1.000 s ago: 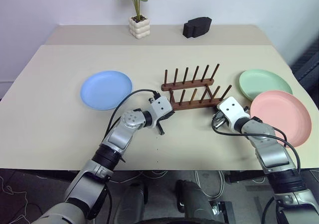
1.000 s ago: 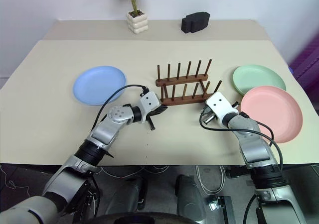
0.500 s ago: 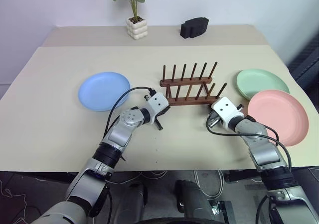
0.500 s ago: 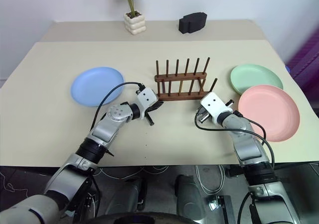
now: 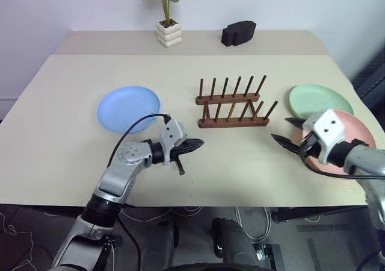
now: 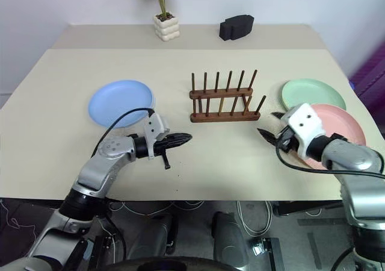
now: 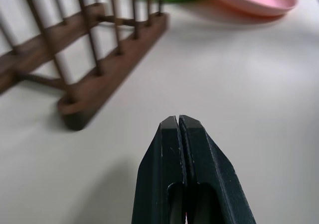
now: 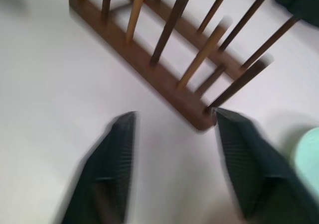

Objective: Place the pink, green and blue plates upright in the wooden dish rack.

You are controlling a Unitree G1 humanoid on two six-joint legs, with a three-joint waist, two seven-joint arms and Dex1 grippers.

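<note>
- Nearby, a potted plant (image 5: 163, 18) and black block (image 5: 238, 32) sit at upper centre, behind the empty wooden dish rack (image 5: 231, 105).
- My left claw (image 5: 195, 144) is pressed together; my right claw (image 5: 283, 130) is spread, covering part of the pink plate (image 5: 355, 126).

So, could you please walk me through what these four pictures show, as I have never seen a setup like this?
It is a two-armed robot at a table. Two pictures come from cameras on its head, looking down over its arms; the other two come from cameras on each wrist, looking along the fingers. On the table lie a blue plate, a green plate and a pink plate, flat, around a wooden dish rack that holds no plates. A potted plant and a black block stand at the far side. The left gripper is shut, the right gripper open; neither holds anything.
</note>
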